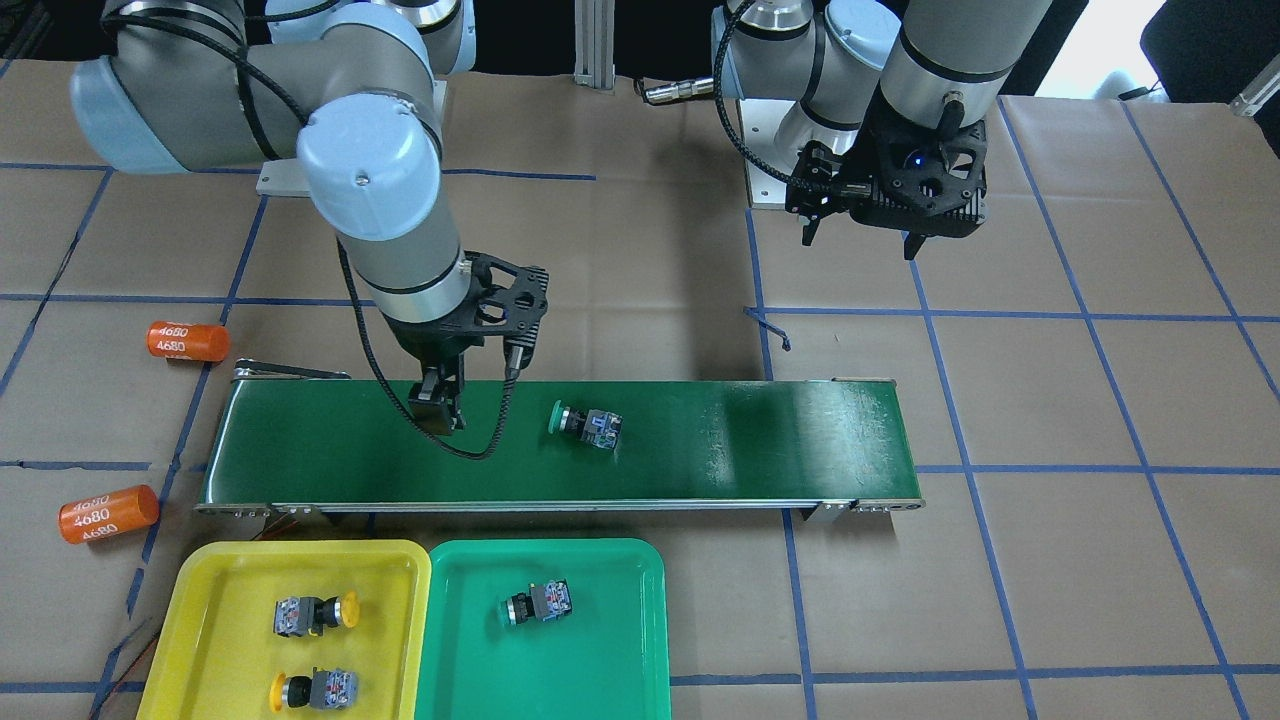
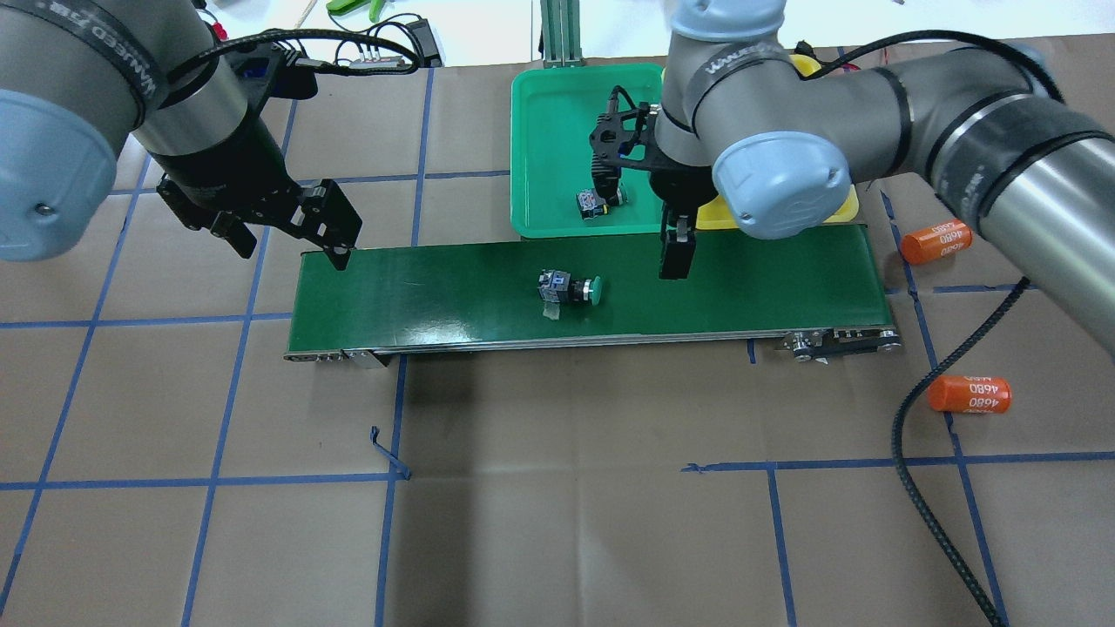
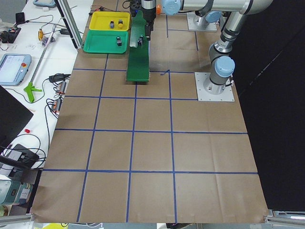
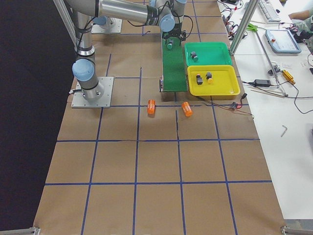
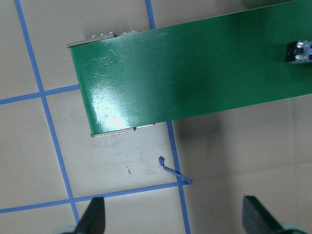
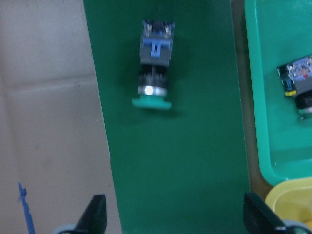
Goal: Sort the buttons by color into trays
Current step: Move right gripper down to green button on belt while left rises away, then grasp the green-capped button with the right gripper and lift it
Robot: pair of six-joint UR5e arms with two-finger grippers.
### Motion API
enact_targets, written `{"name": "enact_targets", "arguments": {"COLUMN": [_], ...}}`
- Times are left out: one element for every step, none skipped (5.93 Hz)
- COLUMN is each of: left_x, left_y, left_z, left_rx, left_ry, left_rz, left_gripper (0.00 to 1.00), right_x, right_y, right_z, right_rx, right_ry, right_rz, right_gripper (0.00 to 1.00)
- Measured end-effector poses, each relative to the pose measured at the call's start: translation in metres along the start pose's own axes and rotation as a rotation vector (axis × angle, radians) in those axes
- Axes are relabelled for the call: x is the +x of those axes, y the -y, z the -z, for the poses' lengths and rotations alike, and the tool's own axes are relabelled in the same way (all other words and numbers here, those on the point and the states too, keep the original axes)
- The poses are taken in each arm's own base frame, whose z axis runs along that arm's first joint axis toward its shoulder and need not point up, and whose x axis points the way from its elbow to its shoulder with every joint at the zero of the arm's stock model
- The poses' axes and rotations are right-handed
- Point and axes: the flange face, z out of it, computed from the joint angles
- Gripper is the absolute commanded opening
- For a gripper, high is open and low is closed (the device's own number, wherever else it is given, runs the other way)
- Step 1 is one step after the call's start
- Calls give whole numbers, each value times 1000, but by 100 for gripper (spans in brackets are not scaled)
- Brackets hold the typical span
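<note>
Buttons lie in three places: a green button on its side midway along the conveyor belt, a second green one in the green tray, and two yellow ones in the yellow tray. The right gripper hangs over the belt near that first button, fingers wide and empty. The left gripper hangs by the belt's other end, fingers wide too.
</note>
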Motion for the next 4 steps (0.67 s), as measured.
{"name": "enact_targets", "arguments": {"left_x": [-1, -2, -3, -2], "left_y": [1, 2, 2, 1], "left_z": [1, 4, 5, 7], "left_rx": [6, 14, 18, 21], "left_ry": [-12, -25, -29, -30], "left_rz": [5, 24, 53, 79], "left_gripper": [99, 99, 99, 99], "right_x": [-2, -1, -4, -7], "right_y": [28, 40, 39, 27], "right_z": [-24, -47, -70, -87], "right_rx": [10, 15, 15, 10], "right_ry": [-19, -28, -31, -42], "right_rz": [-14, -27, -26, 1], "right_gripper": [100, 100, 100, 88]}}
